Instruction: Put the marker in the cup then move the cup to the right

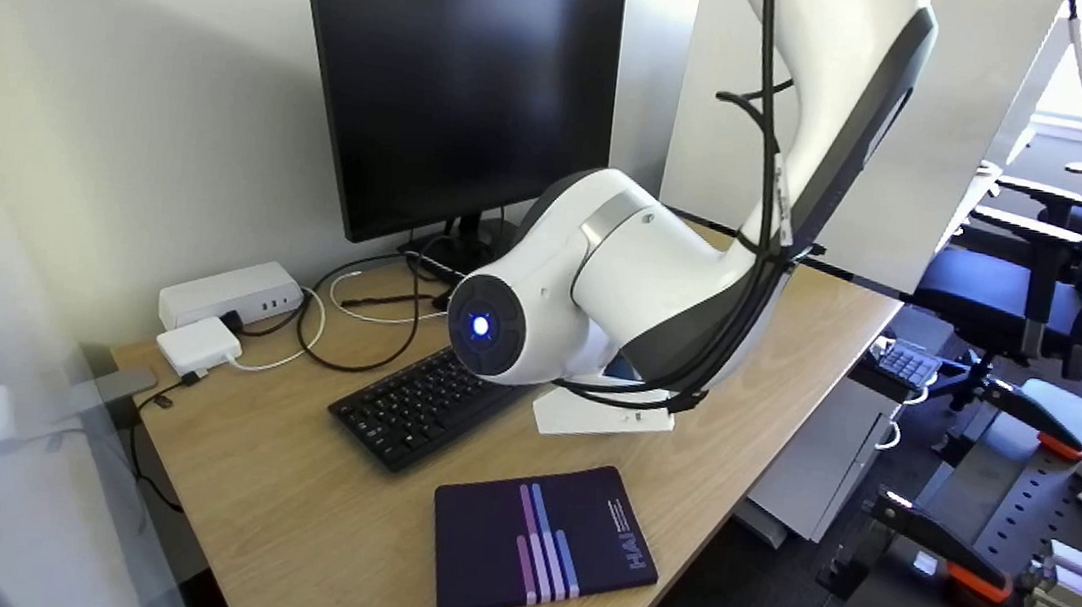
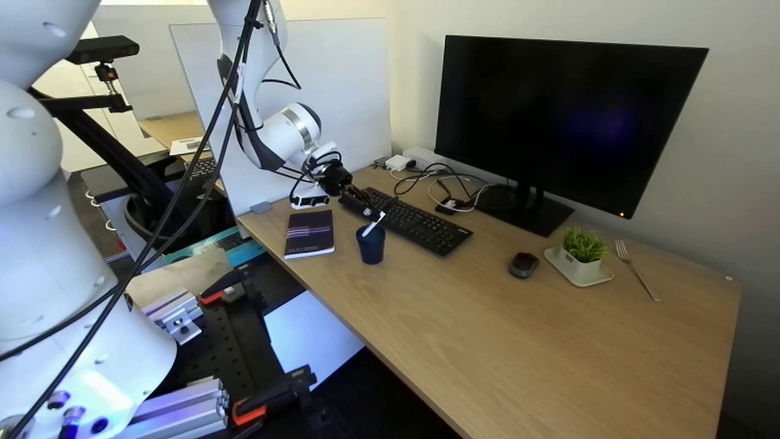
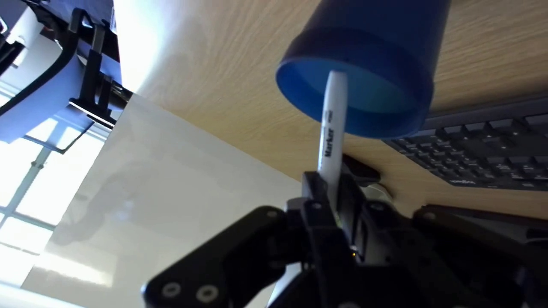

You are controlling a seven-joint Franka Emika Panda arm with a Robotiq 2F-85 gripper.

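The dark blue cup [image 2: 370, 249] stands upright on the desk, and it also shows in the wrist view [image 3: 376, 47] with its mouth facing the camera. My gripper [image 3: 330, 182] is shut on the white marker [image 3: 333, 124]. The marker's free end overlaps the cup's mouth in the wrist view; I cannot tell how far in it is. In an exterior view the gripper [image 2: 373, 212] is just above the cup's rim, and the marker [image 2: 372, 225] slants down to the mouth. In an exterior view the arm [image 1: 604, 280] hides the gripper and marker.
A black keyboard [image 2: 420, 222] lies close beside the cup. A dark notebook [image 2: 309, 233] lies near the desk's edge. A mouse [image 2: 523, 265], a potted plant [image 2: 582, 247] on a tray and a fork [image 2: 637, 271] are farther along. A monitor [image 2: 567, 122] stands at the back with cables.
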